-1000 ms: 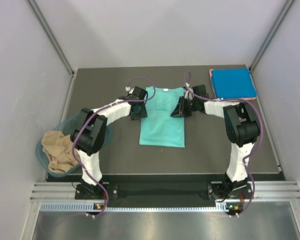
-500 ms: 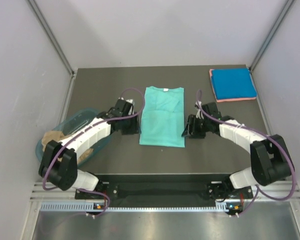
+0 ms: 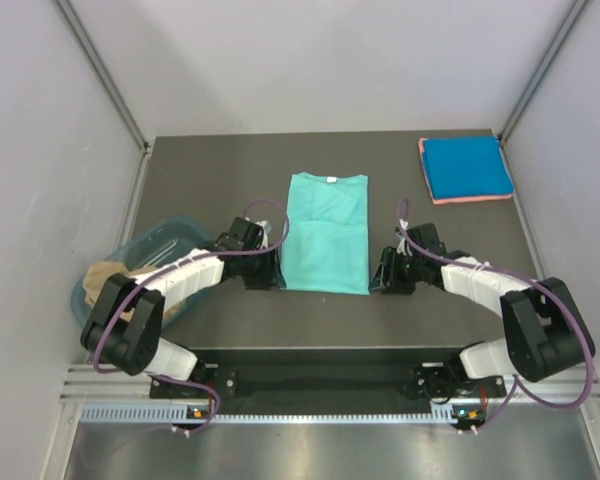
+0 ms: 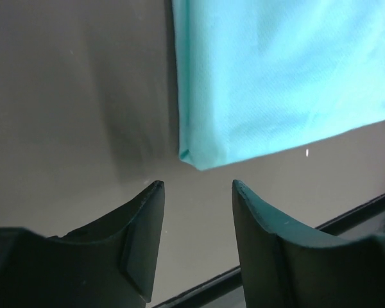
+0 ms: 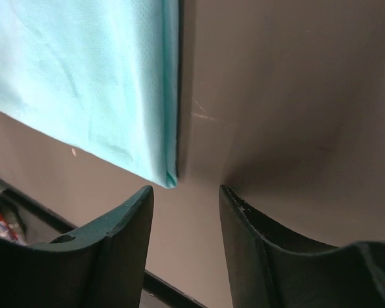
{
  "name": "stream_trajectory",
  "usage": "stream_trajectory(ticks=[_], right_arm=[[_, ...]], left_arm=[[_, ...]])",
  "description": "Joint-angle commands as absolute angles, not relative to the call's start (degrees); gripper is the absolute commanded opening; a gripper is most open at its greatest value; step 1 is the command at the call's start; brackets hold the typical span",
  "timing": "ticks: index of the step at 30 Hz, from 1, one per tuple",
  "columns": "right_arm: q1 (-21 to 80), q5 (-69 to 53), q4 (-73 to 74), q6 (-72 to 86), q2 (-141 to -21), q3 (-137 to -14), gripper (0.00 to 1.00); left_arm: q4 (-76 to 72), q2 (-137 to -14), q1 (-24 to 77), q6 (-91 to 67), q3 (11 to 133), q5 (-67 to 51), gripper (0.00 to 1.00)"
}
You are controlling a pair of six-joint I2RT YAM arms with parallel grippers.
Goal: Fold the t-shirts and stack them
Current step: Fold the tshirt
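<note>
Grey walls box in a dark matte table point(image 3: 210, 180), seen from above. The left claw point(image 4: 196, 186) is about half open with nothing between its fingers. It sits just short of the near-left corner of the teal-green shirt point(image 4: 276, 77), and as far as I can see it's not touching. Same deal for the right claw point(image 5: 186, 189): fingers apart, empty, just shy of the near-right corner.

That shirt lies flat in the middle of the table, folded into a narrow rectangle, with the white label at its 12 o'clock end.

Over at 9 o'clock there's a see-through teal tub point(image 3: 175, 232) with a crumpled tan shirt point(image 3: 102, 275) inside. The left arm crosses right over it, so a good chunk of both is hidden.

At 1 o'clock a folded blue shirt point(image 3: 467, 166) sits on some pink cloth point(image 3: 470, 199). Only a thin pink edge peeks out, so I can't tell what's under there. Both wrist views cut off most of the teal shirt.
</note>
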State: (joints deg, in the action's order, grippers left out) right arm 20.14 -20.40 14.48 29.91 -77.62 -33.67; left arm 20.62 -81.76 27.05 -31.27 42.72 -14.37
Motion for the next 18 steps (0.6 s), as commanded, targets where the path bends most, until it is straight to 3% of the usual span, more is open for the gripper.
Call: stream_trajectory(ticks=[1,18], right_arm=[[20.7,-22.1,8.0,30.7,-79.4,-32.8,0.46],[24.4,-21.2,4.7,32.2,-84.2,-31.6,0.34]], left_arm=[[17.1,-83.5,25.8,-30.0,43.9,-14.2,0.51],[14.3,-85.7,25.7,-29.6,42.3,-15.1,0.45]])
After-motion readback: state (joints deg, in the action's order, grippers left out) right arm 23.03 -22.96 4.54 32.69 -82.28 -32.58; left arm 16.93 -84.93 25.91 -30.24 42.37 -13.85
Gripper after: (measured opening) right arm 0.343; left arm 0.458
